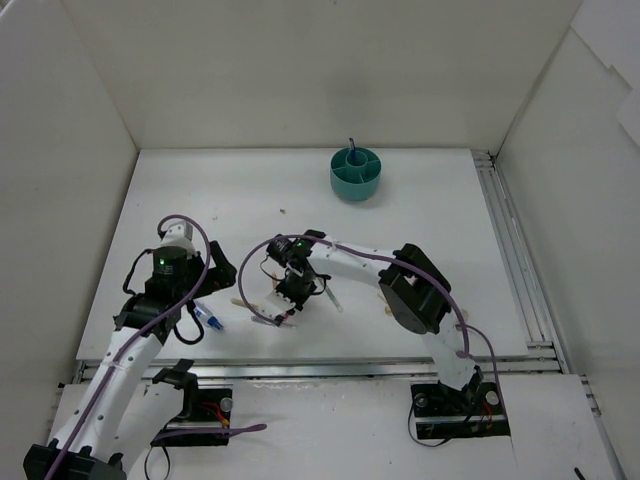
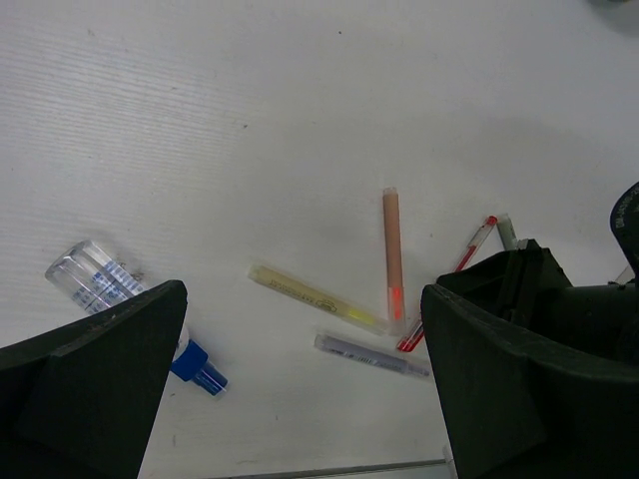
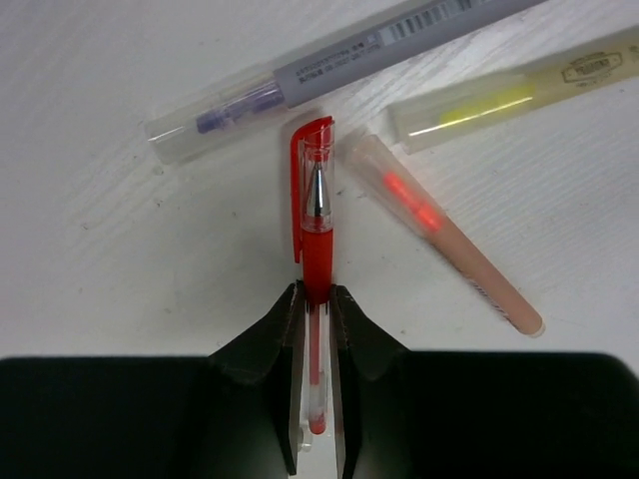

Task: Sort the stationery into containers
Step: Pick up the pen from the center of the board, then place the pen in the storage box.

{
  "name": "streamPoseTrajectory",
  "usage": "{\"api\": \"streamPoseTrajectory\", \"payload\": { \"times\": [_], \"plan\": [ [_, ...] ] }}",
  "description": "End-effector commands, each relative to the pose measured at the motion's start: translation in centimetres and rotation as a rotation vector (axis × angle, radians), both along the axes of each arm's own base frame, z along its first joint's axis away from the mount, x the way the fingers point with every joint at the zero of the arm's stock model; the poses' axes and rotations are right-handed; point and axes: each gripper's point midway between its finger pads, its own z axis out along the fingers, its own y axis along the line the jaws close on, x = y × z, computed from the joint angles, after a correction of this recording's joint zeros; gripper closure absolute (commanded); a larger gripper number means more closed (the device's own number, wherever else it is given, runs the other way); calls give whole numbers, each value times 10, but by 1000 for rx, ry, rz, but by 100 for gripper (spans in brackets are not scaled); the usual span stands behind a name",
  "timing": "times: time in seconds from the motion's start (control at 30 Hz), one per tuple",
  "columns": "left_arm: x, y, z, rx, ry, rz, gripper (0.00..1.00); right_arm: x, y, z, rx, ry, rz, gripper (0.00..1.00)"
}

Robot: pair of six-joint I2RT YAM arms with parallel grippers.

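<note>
My right gripper is shut on a red pen, which lies lengthwise between the jaws, low over the table. Just past its tip lie a grey pen, a yellow pen and an orange pen. In the top view this gripper is at the table's near middle. My left gripper is open and empty above the table. A blue-and-white pen lies by its left finger. The yellow pen, orange pen and grey pen lie between its fingers. The teal cup stands far back with one pen upright in it.
White walls close in the table on the left, back and right. A metal rail runs along the right side and the near edge. The right arm's black elbow hangs over the near right. A small cream piece lies beside it.
</note>
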Motion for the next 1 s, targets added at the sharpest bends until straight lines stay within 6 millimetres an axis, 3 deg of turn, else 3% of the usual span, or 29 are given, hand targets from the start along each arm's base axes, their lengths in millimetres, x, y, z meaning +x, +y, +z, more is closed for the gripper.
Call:
{"api": "streamPoseTrajectory", "payload": {
  "times": [0.0,0.23,0.43,0.47,0.53,0.57,0.6,0.63,0.67,0.7,0.73,0.8,0.83,0.97],
  "plan": [
    [14,0,37,0,-122,1,0,17,14,40,133,58,-82,100],
    [19,-4,46,-11,-137,-11,0,49,25,127,439,155,-163,100],
    [32,-9,67,-17,-170,-30,0,88,13,200,653,175,-249,100],
    [34,-12,67,-18,-170,-40,0,112,5,219,710,193,-337,100],
    [38,-14,72,-24,-181,-43,0,130,-4,244,788,315,-475,100],
    [40,-15,73,-23,-183,-48,0,167,-15,265,890,278,-533,100],
    [42,-16,70,-21,-170,-48,0,181,-19,276,941,299,-586,100],
    [45,-16,73,-20,-173,-48,0,195,-27,284,968,401,-746,100],
    [47,-16,73,-15,-171,-50,0,233,-37,312,1152,314,-776,100],
    [50,-17,69,-11,-153,-52,0,266,-53,326,1291,248,-938,100],
    [53,-17,74,-11,-164,-51,0,285,-76,335,1404,294,-1087,100],
    [59,-19,71,-9,-152,-55,0,310,-107,354,1574,216,-1169,100],
    [62,-20,74,-9,-158,-57,0,320,-122,356,1608,284,-1253,100],
    [70,-22,76,-5,-156,-63,0,347,-147,355,1684,291,-1335,100]
  ]
}}
